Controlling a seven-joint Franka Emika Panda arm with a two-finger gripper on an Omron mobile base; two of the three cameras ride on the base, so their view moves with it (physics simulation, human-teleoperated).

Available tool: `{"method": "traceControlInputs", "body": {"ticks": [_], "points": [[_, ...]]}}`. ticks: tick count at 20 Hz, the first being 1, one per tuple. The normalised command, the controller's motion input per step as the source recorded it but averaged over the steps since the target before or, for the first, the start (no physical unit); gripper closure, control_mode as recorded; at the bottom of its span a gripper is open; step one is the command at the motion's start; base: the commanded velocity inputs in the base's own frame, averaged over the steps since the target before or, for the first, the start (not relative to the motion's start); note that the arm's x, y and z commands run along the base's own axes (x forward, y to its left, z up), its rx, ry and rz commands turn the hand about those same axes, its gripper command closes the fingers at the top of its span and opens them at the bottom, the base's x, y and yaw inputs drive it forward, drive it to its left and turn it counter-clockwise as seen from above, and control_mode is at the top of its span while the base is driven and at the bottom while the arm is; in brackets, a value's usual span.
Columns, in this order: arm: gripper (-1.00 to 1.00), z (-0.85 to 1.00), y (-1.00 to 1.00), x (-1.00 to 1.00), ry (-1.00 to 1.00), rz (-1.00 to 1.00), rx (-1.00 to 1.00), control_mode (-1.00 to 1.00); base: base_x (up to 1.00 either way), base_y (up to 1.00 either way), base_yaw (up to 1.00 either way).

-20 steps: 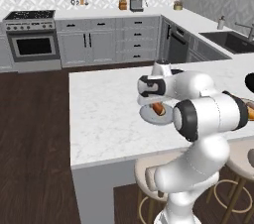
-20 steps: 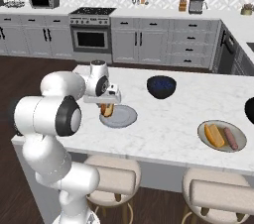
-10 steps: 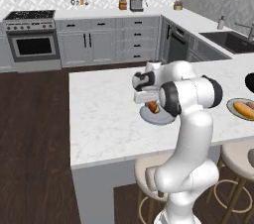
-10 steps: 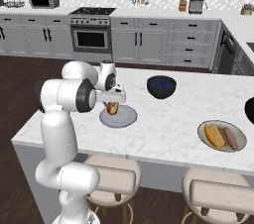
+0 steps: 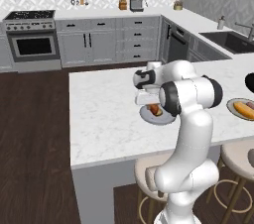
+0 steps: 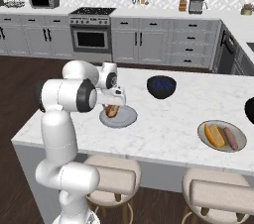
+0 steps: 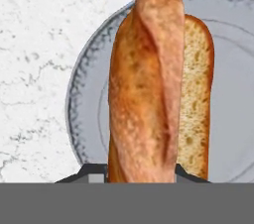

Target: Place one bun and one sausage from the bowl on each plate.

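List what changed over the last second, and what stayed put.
The arm straightened up over the grey plate, its elbow swinging aside. The gripper stayed shut on the bun above that plate. The other plate with its bun and sausage, and the blue bowl, stayed put.

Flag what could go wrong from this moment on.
The gripper holds the bun over the grey plate, near its left rim in the hand view; released there, it might roll onto the counter. A sausage is already there with the bun, and the bun may crowd its space.
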Motion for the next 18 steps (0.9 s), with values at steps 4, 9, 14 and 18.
{"method": "traceControlInputs", "body": {"ticks": [4, 9, 14, 18], "points": [[-1.0, -0.04, -0.09, -0.02, 0.0, 0.0, 0.0, -1.0, 0.0, 0.0, 0.0], [-1.0, 0.0, 0.0, 0.0, 0.0, 0.0, 0.0, -1.0, 0.0, 0.0, 0.0], [-1.0, 0.0, 0.0, 0.0, 0.0, 0.0, 0.0, -1.0, 0.0, 0.0, 0.0], [-1.0, 0.29, 0.02, 0.0, 0.0, 0.01, -0.03, -1.0, 0.0, 0.0, 0.0]]}}
